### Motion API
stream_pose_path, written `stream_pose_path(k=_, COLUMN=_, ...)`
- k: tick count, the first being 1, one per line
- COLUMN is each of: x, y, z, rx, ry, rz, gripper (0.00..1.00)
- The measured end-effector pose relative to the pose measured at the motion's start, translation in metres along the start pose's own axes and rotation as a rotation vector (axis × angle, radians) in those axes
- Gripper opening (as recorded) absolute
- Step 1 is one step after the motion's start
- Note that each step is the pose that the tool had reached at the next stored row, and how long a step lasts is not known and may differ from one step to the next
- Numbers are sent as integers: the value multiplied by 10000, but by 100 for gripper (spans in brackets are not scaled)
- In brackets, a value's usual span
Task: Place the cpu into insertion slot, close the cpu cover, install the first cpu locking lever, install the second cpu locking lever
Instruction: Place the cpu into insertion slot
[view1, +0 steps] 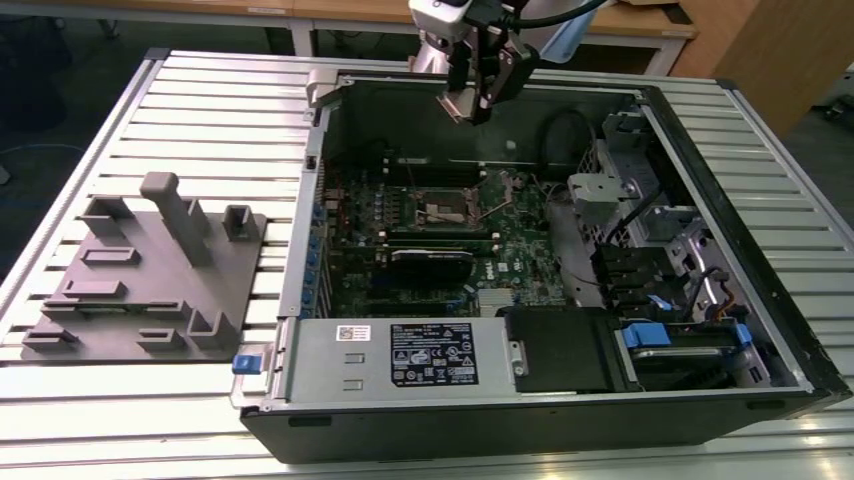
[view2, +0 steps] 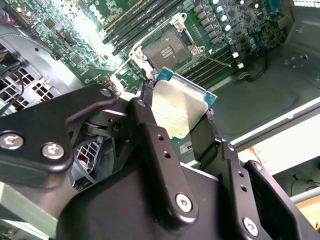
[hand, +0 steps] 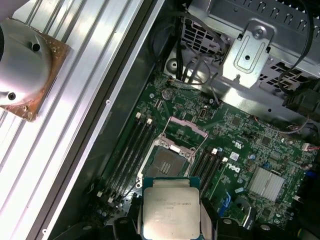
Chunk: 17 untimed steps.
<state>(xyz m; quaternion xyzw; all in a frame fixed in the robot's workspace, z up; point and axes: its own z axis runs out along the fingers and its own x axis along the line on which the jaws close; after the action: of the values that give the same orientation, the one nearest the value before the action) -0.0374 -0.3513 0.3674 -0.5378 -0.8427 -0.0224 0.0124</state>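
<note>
Cpu (view2: 181, 105) gripped by two opposite edges between the black fingers (view2: 150, 131) of the end effector (view2: 177, 120). Held in the air over the open computer case (view1: 534, 425), well apart from the green motherboard (view1: 523, 205) beneath. Silver-grey lid turned toward both wrist views. Lower part covered by the end effector's own body in the second wrist view, and cut off at the picture's edge in the first wrist view. Seen in the exterior view as a small pale tile at the fingertips, near the case's far wall.

Insertion slot (hand: 165, 162) lying bare on the board, tan pin field in plain sight. Cpu cover (hand: 187, 123) swung up at the slot's edge (seen nearly edge-on, so its outline is hard to follow). Long black memory slots (hand: 131, 152) running along either side.

Lines of engraved print across the lid. A black-and-white label (view1: 431, 353) on the grey power supply box (view1: 320, 360) at the case's near side.

Ribbed aluminium bench (view1: 200, 100) under everything. A grey moulded fixture plate (view1: 147, 270) to the exterior view's left of the case. Wooden desks (view1: 627, 20) beyond the bench.
</note>
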Motion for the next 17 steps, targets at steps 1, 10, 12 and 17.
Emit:
stream_pose_path(k=1, x=0, y=0, z=0, rx=0, ry=1, rz=0, gripper=54)
stream_pose_path(k=10, x=0, y=0, z=0, rx=4, ry=-2, rz=0, gripper=54)
stream_pose_path(k=12, x=0, y=0, z=1, rx=7, ry=-14, rz=8, gripper=54)
stream_pose_path(k=17, x=2, y=-4, z=4, rx=7, ry=-67, rz=452, gripper=54)
